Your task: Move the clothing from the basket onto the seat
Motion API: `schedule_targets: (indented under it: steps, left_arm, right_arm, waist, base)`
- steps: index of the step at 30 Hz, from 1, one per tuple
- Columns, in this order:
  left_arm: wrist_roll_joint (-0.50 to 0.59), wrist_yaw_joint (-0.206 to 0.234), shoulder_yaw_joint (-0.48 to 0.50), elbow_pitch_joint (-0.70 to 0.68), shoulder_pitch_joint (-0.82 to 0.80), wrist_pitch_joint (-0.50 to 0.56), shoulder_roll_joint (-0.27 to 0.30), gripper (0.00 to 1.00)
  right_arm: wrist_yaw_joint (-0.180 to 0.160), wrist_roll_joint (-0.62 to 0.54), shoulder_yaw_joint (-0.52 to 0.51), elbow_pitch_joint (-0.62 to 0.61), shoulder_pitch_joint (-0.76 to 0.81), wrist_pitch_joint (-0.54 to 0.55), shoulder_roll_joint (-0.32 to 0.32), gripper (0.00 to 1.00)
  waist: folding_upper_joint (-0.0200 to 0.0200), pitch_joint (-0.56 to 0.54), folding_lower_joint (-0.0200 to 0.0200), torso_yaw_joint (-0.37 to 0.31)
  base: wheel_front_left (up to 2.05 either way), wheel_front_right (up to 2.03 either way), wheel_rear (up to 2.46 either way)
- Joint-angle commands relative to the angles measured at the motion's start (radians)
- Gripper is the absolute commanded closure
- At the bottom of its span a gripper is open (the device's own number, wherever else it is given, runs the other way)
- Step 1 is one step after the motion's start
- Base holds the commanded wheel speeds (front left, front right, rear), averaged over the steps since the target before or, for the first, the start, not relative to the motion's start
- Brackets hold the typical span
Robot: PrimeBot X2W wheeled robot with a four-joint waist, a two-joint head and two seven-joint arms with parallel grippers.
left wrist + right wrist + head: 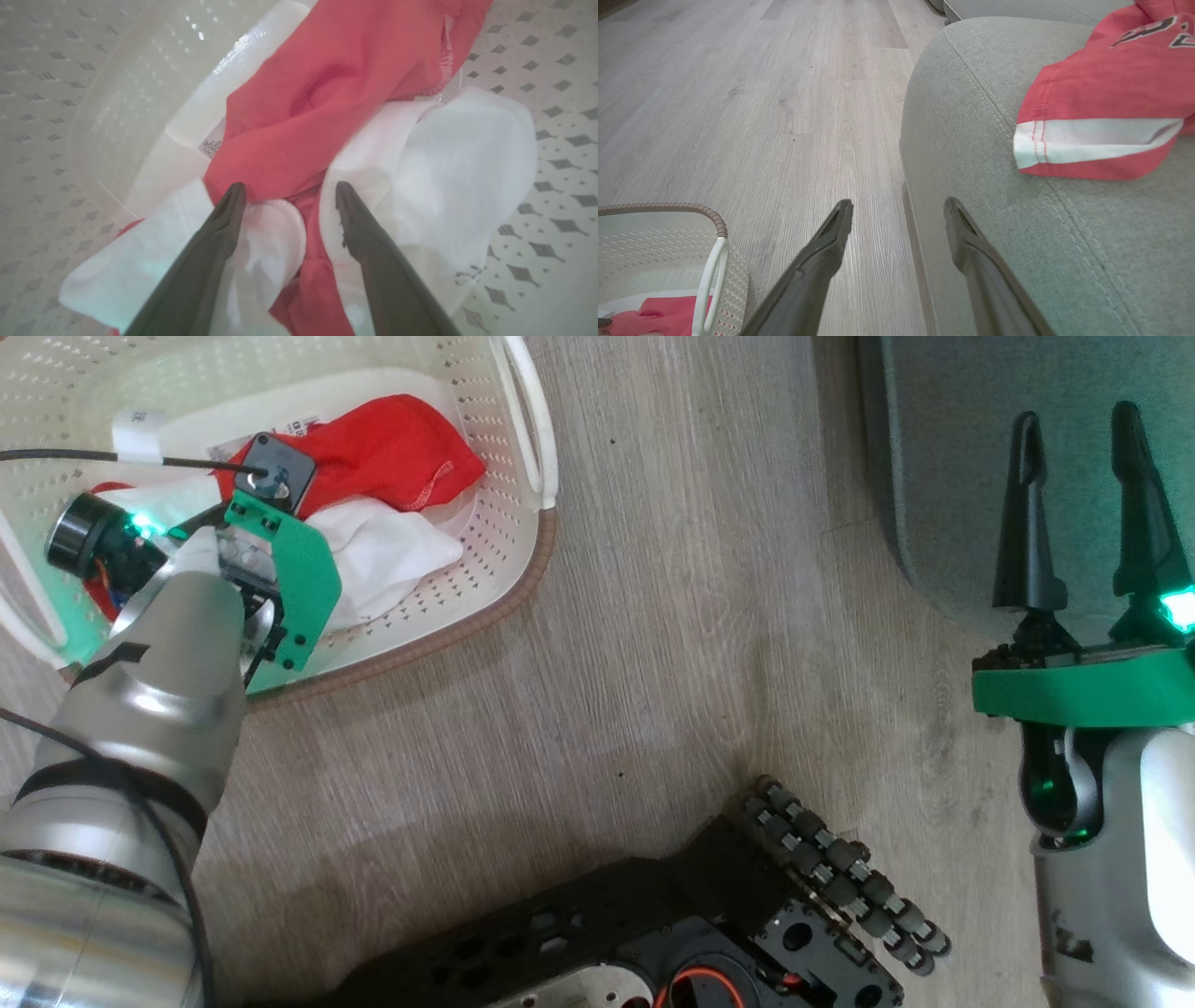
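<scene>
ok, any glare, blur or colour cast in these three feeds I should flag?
Head view: green light from the left arm tints the basket wall; the lamp at the right gripper clips white. Left wrist view: soft, hazy, white parts of the clothing nearly blown out. Right wrist view: fingers blurred near the lens, seat seams sharp.

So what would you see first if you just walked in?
The bright red and white clothing piled in the cream basket on the floor, with the open left hand reaching into it. Then another red garment already lying on the grey seat, by the open right hand.
</scene>
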Motion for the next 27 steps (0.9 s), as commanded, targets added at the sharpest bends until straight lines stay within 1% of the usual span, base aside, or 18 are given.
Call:
schedule_targets:
  steps: [1, 7, 8, 9, 11, 13, 14, 16, 17, 18, 19, 24, 27]
  left_arm:
    - [-0.014, -0.003, 0.014, -0.007, 0.021, -0.009, 0.015, 0.0]
    - [-0.024, -0.013, 0.002, -0.005, 0.017, -0.017, -0.003, 0.0]
    - [-0.026, -0.015, 0.0, -0.005, 0.017, -0.018, -0.004, 0.09]
    - [-0.026, -0.015, -0.002, -0.005, 0.017, -0.019, -0.004, 0.25]
    - [-0.028, -0.017, -0.006, -0.005, 0.016, -0.018, -0.005, 0.41]
    - [-0.029, -0.018, -0.011, -0.005, 0.017, -0.016, -0.005, 0.52]
    - [-0.029, -0.019, -0.013, -0.005, 0.018, -0.016, -0.005, 0.56]
    - [-0.032, -0.022, -0.017, -0.004, 0.023, -0.016, -0.005, 0.61]
    - [-0.034, -0.023, -0.018, -0.004, 0.025, -0.015, -0.006, 0.67]
    - [-0.036, -0.024, -0.019, -0.004, 0.027, -0.015, -0.007, 0.82]
    - [-0.039, -0.026, -0.02, -0.004, 0.029, -0.014, -0.008, 1.0]
    - [-0.061, -0.036, -0.016, -0.004, 0.032, -0.033, -0.017, 1.0]
    - [-0.085, -0.041, -0.003, -0.004, 0.028, -0.074, -0.025, 1.0]
  right_arm:
    - [0.0, -0.004, 0.006, -0.03, 0.056, -0.005, -0.004, 0.0]
    - [0.0, -0.007, 0.013, -0.029, 0.05, -0.005, -0.004, 0.0]
    - [0.0, -0.007, 0.014, -0.029, 0.049, -0.005, -0.004, 0.0]
    - [0.0, -0.007, 0.014, -0.029, 0.049, -0.005, -0.004, 0.0]
    - [0.0, -0.008, 0.015, -0.029, 0.049, -0.005, -0.004, 0.0]
    - [0.0, -0.01, 0.013, -0.029, 0.05, -0.005, -0.004, 0.0]
    - [0.0, -0.01, 0.012, -0.029, 0.051, -0.005, -0.004, 0.0]
    - [0.0, -0.011, 0.011, -0.03, 0.053, -0.005, -0.004, 0.0]
    - [0.0, -0.011, 0.01, -0.03, 0.054, -0.005, -0.004, 0.0]
    - [0.0, -0.011, 0.009, -0.03, 0.055, -0.005, -0.004, 0.0]
    - [0.0, -0.012, 0.009, -0.029, 0.055, -0.005, -0.004, 0.0]
    - [0.0, -0.011, 0.01, -0.023, 0.049, -0.005, -0.004, 0.0]
    - [0.0, -0.013, 0.014, -0.018, 0.038, -0.005, -0.004, 0.0]
  waist:
    - [0.0, 0.001, 0.0001, 0.001]
    - [0.0, 0.006, 0.0001, 0.009]
    - [0.0, 0.006, 0.0001, 0.01]
    - [0.0, 0.006, 0.0001, 0.01]
    - [0.0, 0.007, 0.0001, 0.011]
    - [0.0, 0.007, 0.0001, 0.011]
    - [0.0, 0.007, 0.0001, 0.011]
    - [0.0, 0.007, 0.0001, 0.012]
    - [0.0, 0.007, 0.0001, 0.012]
    - [0.0, 0.008, 0.0001, 0.013]
    - [0.0, 0.007, 0.0001, 0.014]
    - [0.0, 0.006, 0.0001, 0.018]
    - [0.0, 0.001, 0.0001, 0.023]
  base:
    - [0.0, 0.0, 0.0]
    - [0.0, 0.0, 0.0]
    - [0.0, 0.0, 0.0]
    - [0.0, 0.0, 0.0]
    - [0.0, 0.0, 0.0]
    - [0.0, 0.0, 0.0]
    - [0.0, 0.0, 0.0]
    - [0.0, 0.0, 0.0]
    - [0.0, 0.0, 0.0]
    - [0.0, 0.0, 0.0]
    - [0.0, 0.0, 0.0]
    - [0.0, 0.0, 0.0]
    - [0.0, 0.0, 0.0]
